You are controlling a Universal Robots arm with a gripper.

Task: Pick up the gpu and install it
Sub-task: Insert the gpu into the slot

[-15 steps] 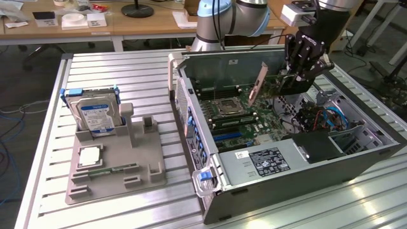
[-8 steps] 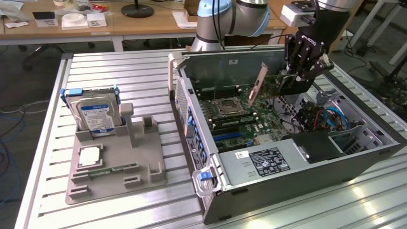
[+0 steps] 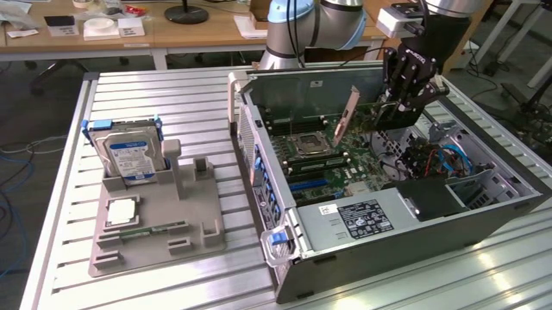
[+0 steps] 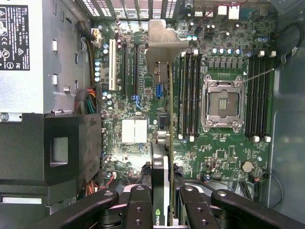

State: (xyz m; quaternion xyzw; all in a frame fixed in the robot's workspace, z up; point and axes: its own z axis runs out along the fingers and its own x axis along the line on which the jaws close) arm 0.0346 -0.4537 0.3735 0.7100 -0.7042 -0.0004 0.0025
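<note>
Slatted aluminium worktop (image 3: pixel 164 97), pale grey, ridges running lengthwise. Carries two items directly: grey moulded parts holder (image 3: pixel 203 223) toward the exterior view's left, flat on the slats; open computer case (image 3: pixel 431 242) toward the exterior view's right, on its side, open face up. Near each other, not touching.

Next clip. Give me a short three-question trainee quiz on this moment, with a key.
1. True or false: the black claw is shut on the thin green circuit-board gpu with a metal end bracket.
2. The gpu is: A over the green motherboard inside the open grey metal computer case; B on the wooden desk; C on the floor.
3. Which device stands on edge in the grey plastic holder?
Key: 1 true; 2 A; 3 the boxy hard drive with a blue-white label.
</note>
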